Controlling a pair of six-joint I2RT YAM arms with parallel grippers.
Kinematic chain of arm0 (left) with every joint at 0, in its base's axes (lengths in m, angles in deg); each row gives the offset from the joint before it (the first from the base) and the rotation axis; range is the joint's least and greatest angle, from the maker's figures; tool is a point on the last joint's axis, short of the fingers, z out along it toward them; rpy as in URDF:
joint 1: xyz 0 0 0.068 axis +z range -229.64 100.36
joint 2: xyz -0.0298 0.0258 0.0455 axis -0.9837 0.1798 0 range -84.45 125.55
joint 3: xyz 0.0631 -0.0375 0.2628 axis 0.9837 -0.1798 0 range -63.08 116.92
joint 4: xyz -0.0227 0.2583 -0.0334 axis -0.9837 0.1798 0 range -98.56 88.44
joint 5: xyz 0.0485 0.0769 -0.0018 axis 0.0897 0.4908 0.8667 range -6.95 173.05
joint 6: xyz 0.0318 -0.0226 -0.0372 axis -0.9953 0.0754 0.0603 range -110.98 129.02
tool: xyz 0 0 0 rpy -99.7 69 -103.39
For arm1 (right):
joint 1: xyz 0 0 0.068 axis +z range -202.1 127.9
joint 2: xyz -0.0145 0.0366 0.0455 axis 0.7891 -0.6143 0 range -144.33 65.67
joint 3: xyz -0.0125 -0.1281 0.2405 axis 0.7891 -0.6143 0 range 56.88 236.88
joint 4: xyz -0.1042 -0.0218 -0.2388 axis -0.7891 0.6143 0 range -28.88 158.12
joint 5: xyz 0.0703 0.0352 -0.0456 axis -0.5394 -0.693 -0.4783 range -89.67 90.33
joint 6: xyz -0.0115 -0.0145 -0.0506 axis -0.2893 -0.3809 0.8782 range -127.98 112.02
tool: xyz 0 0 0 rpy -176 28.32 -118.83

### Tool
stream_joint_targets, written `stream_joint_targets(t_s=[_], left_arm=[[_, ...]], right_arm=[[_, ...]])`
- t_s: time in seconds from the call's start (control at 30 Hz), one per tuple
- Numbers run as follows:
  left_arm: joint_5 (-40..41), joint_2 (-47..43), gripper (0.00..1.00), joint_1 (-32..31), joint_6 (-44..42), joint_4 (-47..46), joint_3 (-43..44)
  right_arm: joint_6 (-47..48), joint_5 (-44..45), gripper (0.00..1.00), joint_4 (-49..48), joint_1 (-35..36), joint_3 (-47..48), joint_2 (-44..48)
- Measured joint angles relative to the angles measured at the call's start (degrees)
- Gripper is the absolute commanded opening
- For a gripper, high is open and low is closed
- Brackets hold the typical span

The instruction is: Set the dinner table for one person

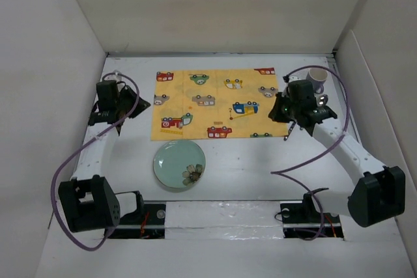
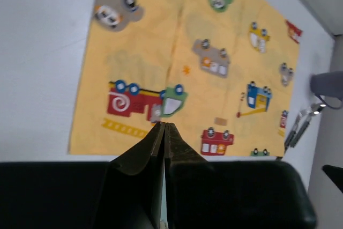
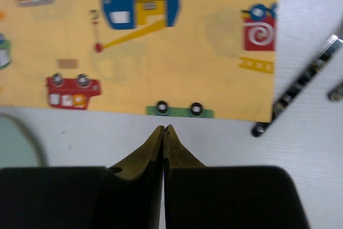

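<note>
Findings at inspection:

1. The table (image 1: 247, 174), a large plain white surface, filled the work area in front of my two arm bases.
2. A yellow cloth (image 1: 215, 103) printed with small cars lay flat on the far half of the table.
3. A pale green plate (image 1: 168, 161) sat on bare table just beside the cloth's near edge, left of centre. It held no loose item that I could make out. There was a dark flower-like mark near its near-right rim, and I could not tell whether this was printed.
4. A mug (image 1: 317, 79) stood upright at the far right, off the cloth and behind my right arm. I could not tell what, if anything, was in it.
5. A cutlery handle (image 3: 297, 90) with a dotted pattern lay on bare table just off the cloth's right edge. A second piece showed at the edge of the right wrist view.
6. My left pincer (image 2: 164, 127) was closed tip to tip and held nothing. It sat at the cloth's left side.
7. My right pincer (image 3: 163, 128) was likewise pressed together and empty, over the cloth near its right edge.
</note>
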Motion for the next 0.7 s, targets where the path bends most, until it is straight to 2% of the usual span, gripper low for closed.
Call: stream_joint_targets(t_s=[0.07,0.1,0.13,0.17,0.23,0.3,0.33,0.4,0.5,0.67,0.7], left_arm=[[-0.3,-2.3,0.0,-2.2,0.3,-0.1,3.1],[-0.7,-3.3,0.0,-3.1,0.3,-0.1,4.3],[-1.4,-4.3,0.0,-4.0,0.5,-0.4,5.1],[-2.1,-5.3,0.0,-4.5,0.7,-0.6,5.4],[-3.4,-7.3,0.01,-4.7,0.9,-0.5,5.7],[-4.1,-8.3,0.11,-4.6,0.9,0.3,6.1],[-4.4,-8.5,0.21,-4.6,0.8,0.7,6.3],[-4.9,-8.8,0.27,-4.6,0.7,1.3,6.4],[-5.2,-8.8,0.27,-4.9,0.6,2.1,6.3],[-6.1,-9.2,0.28,-5.7,0.4,2.6,5.2],[-6.1,-9.2,0.27,-5.9,0.1,2.9,5.1]], right_arm=[[0.1,-2.7,0.0,-1.8,4.0,0.0,1.7],[-0.2,-4.2,0.07,-3.2,5.9,-0.3,1.9],[-0.8,-6.0,0.32,-5.1,8.1,-0.9,1.8],[-1.8,-7.8,0.45,-6.9,10.3,-1.7,1.3],[-3.7,-10.6,0.64,-11.0,15.6,-3.3,-1.2],[-5.2,-13.2,0.66,-15.0,20.9,-3.9,-5.3],[-6.2,-14.3,0.66,-16.9,23.5,-3.9,-7.9],[-8.1,-15.9,0.66,-21.3,27.8,-3.9,-13.3],[-10.4,-18.8,0.65,-26.0,31.6,-3.1,-21.5],[-13.5,-20.6,0.58,-29.9,33.2,-0.9,-30.6],[-14.2,-20.7,0.48,-31.0,33.4,-0.7,-31.1]])
